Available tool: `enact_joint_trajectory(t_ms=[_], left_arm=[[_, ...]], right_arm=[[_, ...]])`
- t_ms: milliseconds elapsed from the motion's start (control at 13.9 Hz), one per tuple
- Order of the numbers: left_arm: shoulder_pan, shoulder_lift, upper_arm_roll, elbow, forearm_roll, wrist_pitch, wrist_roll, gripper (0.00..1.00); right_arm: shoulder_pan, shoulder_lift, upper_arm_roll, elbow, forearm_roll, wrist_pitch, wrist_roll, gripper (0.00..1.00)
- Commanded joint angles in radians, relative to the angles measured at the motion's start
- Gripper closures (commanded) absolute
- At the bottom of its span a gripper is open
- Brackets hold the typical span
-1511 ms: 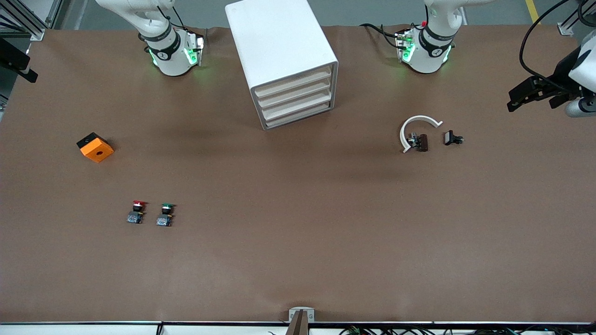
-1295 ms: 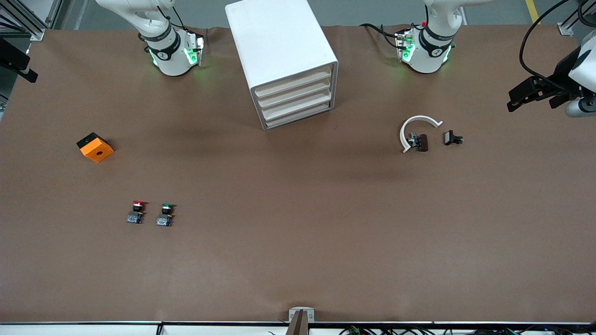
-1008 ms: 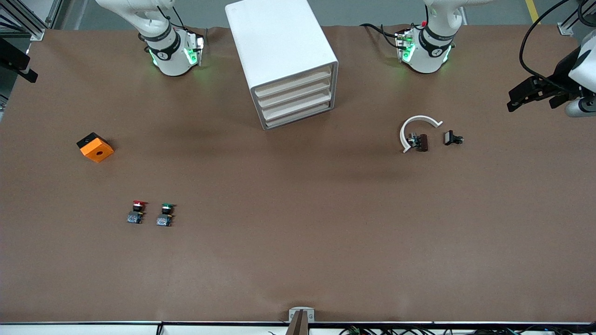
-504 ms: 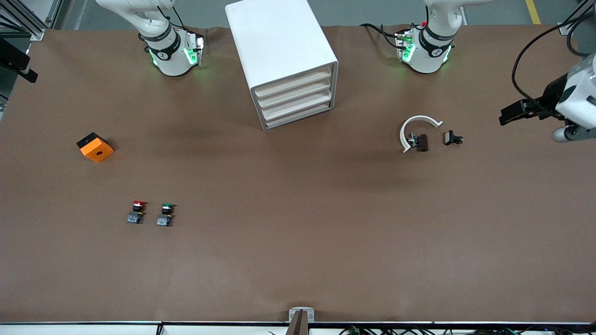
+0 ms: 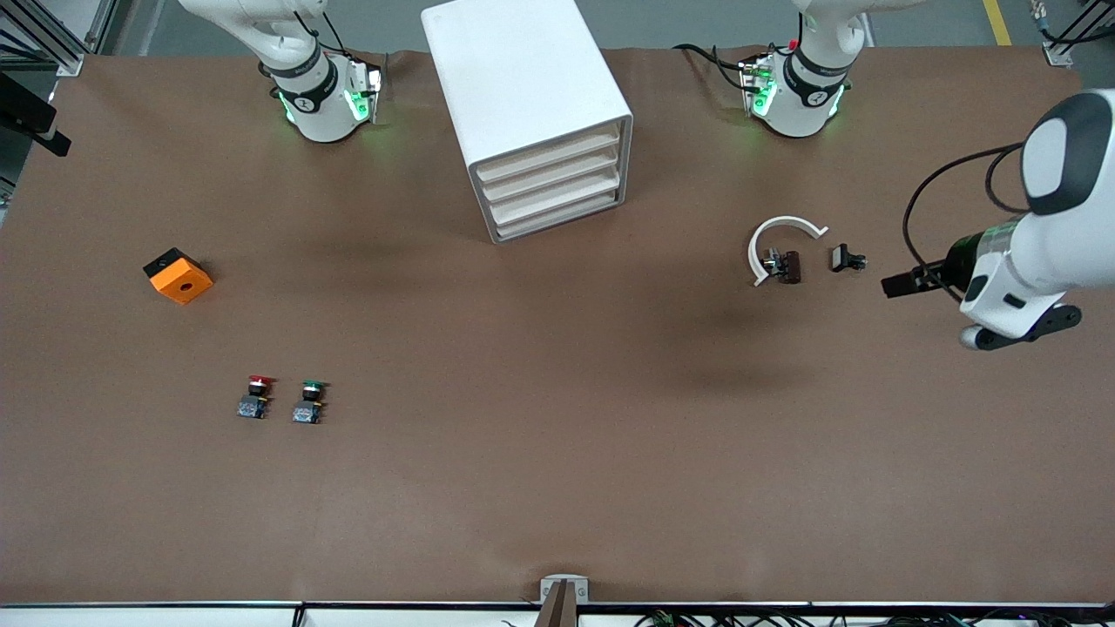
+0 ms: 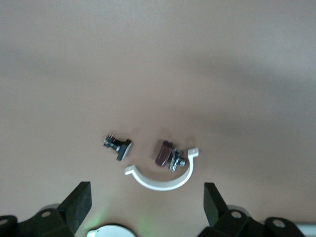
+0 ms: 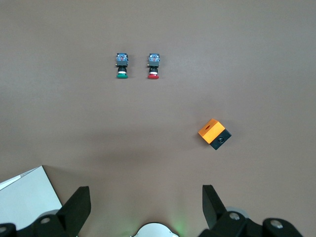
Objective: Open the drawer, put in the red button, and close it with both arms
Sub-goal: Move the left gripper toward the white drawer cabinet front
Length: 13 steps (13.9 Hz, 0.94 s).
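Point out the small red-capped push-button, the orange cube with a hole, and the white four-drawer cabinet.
red-capped push-button (image 5: pixel 258 380), front view, red cap.
orange cube (image 5: pixel 180 281), front view, top face.
white cabinet (image 5: pixel 514 74), front view, top panel.

The brown table (image 5: pixel 557 488) carries a white cabinet (image 5: pixel 523 96) of four stacked drawers, standing between the two arm bases, its cream drawer fronts facing the front camera and turned a little toward the left arm's end. Toward the right arm's end lies an orange cube (image 5: pixel 179 276) with a hole, and nearer the front camera than it stand the red button (image 5: pixel 254 397) and a green button (image 5: pixel 308 402) just beside each other. Toward the left arm's end lies a white curved clip (image 5: pixel 780 239), with a small dark brown part (image 5: pixel 787 266) touching it and a small black part (image 5: pixel 845 259) near it.
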<state>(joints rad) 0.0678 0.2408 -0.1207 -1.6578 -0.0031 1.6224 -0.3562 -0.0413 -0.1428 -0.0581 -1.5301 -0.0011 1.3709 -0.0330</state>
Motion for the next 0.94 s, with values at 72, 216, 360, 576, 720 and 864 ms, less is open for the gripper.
enact_joint_trajectory(t_ms=[72, 216, 360, 576, 720, 864], left_arm=[[-0.042, 0.081, -0.004, 0.024, -0.009, 0.068, -0.113, 0.00], [-0.065, 0.126, -0.004, 0.059, -0.012, 0.074, -0.179, 0.00], [-0.103, 0.170, -0.004, 0.092, -0.015, 0.074, -0.242, 0.00], [-0.157, 0.238, -0.004, 0.160, -0.018, 0.068, -0.418, 0.00], [-0.190, 0.279, -0.004, 0.199, -0.061, 0.065, -0.539, 0.00], [-0.209, 0.313, -0.004, 0.199, -0.131, 0.062, -0.671, 0.00]], right_arm=[[-0.022, 0.063, 0.012, 0.005, -0.007, -0.009, -0.002, 0.00], [-0.014, 0.130, 0.015, 0.018, -0.036, -0.009, -0.016, 0.00], [-0.020, 0.141, 0.015, 0.021, -0.039, -0.001, -0.018, 0.00], [-0.015, 0.167, 0.015, 0.024, -0.043, 0.007, -0.015, 0.00], [-0.026, 0.202, 0.014, 0.022, -0.045, 0.022, -0.015, 0.00], [-0.040, 0.279, 0.009, 0.024, -0.048, 0.023, -0.016, 0.00]])
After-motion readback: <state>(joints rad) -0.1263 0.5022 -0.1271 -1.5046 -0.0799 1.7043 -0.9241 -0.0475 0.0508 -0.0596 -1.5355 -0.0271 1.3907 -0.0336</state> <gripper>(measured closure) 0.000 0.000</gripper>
